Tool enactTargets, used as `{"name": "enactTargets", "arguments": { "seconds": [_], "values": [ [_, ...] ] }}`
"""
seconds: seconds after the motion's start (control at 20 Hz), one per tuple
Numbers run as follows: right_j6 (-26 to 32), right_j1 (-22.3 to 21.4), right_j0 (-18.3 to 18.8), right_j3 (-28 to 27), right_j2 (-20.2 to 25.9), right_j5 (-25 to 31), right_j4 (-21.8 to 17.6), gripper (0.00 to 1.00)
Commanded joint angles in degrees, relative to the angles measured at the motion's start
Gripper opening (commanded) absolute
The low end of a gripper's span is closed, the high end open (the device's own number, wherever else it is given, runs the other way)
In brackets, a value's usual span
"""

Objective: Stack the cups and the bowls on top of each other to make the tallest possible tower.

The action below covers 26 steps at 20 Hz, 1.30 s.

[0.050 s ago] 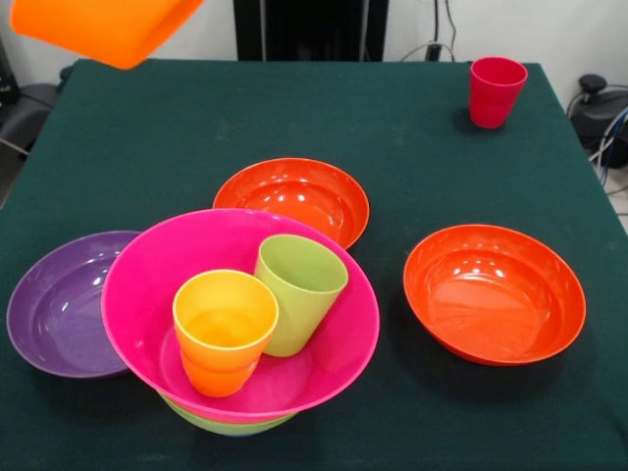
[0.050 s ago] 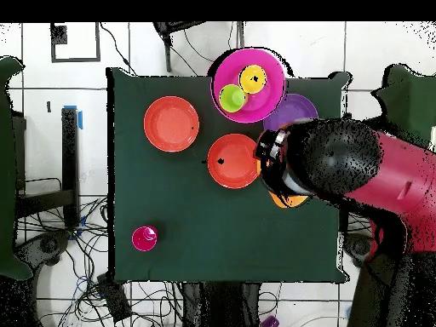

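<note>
Tower (image 1: 240, 324), seemingly well apart from claw.

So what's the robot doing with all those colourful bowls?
It is building a tower. A deep orange bowl is up in the air, tilted, under the red and black arm. The end effector itself is out of the front view. On the table, the magenta bowl sits in a green bowl and holds the yellow cup and green cup. The red cup stands alone.

cups: three – yellow-orange (image 1: 225, 331), lime green (image 1: 298, 291), red (image 1: 496, 90) | bowls: six – magenta (image 1: 324, 343), green (image 1: 231, 424), purple (image 1: 54, 309), two red-orange (image 1: 290, 198) (image 1: 494, 292), one deep orange (image 1: 103, 29)
</note>
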<state>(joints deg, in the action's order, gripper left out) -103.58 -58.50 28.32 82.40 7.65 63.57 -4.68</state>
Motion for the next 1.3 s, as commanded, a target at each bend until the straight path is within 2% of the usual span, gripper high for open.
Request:
{"name": "enactTargets", "arguments": {
  "seconds": [0.05, 0.3, 0.65, 1.05, 1.3],
  "values": [
    [-5.7, 7.4, -3.6, -15.4, 4.2, 10.6, -3.2, 0.0],
    [-8.3, 12.7, -6.8, -23.2, 2.9, 12.7, -4.5, 0.0],
    [-7.9, 19.0, -11.5, -34.4, 2.4, 16.3, -5.7, 0.0],
    [-6.6, 32.1, -16.5, -57.8, 3.7, 25.5, -8.5, 0.0],
    [-5.7, 37.1, -18.1, -67.4, 4.4, 30.4, -10.1, 0.0]
  ]
}}
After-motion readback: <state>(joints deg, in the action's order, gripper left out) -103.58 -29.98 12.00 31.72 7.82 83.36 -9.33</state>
